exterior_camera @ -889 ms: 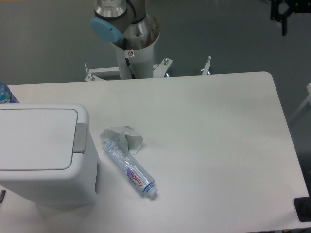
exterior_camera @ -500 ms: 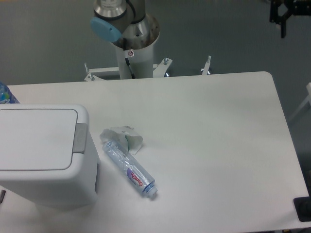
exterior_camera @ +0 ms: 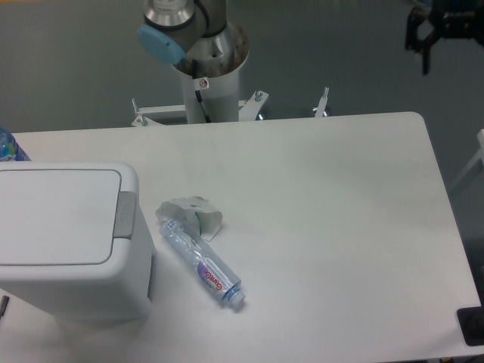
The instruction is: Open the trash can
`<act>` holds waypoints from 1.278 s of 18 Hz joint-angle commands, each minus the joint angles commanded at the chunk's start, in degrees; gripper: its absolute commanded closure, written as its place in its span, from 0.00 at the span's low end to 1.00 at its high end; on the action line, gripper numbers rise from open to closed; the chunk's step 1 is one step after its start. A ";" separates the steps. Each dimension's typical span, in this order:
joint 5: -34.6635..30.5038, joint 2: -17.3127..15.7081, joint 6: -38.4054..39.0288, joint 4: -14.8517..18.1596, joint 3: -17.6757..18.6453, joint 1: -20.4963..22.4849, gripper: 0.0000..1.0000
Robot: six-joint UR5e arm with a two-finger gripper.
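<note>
Grey floor surrounds the white bench point(exterior_camera: 325, 197). At eight o'clock sits the trash can point(exterior_camera: 64, 238), lid shut. At one o'clock the end effector point(exterior_camera: 425, 36) hangs, fingers apart. Descending carelessly could clip the bottle point(exterior_camera: 200, 261) or miss the grey tab point(exterior_camera: 125, 215).

Even, bright overhead light; soft shadows; slightly soft focus.

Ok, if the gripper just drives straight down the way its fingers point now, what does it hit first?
Probably nothing on the table: the gripper hangs at the far right, fingers down, over grey floor beyond the table edge. Depth is unclear, but the trash can is far off its line.
</note>
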State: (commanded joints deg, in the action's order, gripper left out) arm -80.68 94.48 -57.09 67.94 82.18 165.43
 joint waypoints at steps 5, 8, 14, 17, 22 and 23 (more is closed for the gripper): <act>0.09 1.49 20.23 -3.34 -0.71 -7.12 0.00; 0.35 1.50 29.02 -3.34 -0.79 -11.60 0.00; 4.47 0.97 51.52 -3.34 -1.58 -18.99 0.00; 6.15 0.97 54.28 -3.26 -1.41 -22.15 0.00; 5.71 2.11 54.10 -3.34 1.14 -26.64 0.00; 5.62 2.37 54.10 -3.34 1.14 -27.34 0.00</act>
State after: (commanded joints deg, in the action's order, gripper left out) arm -75.06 96.85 -2.99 64.60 83.32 138.08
